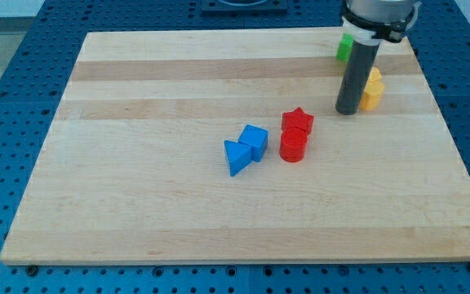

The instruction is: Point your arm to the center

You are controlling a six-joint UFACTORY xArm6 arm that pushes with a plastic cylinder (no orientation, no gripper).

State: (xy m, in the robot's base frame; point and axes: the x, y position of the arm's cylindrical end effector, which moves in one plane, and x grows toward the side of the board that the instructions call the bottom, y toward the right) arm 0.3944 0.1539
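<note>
Where smooth wood shows, my tip (348, 110) (beside yellow block (371, 90)).

Red blocks (295, 135), blue blocks (246, 149) crowd center — flanks open.

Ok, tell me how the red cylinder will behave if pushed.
The red cylinder stands on its flat end, so it would likely slide rather than roll. It touches the red star block, which may move with it. My tip is well off, toward the view's upper right.
</note>
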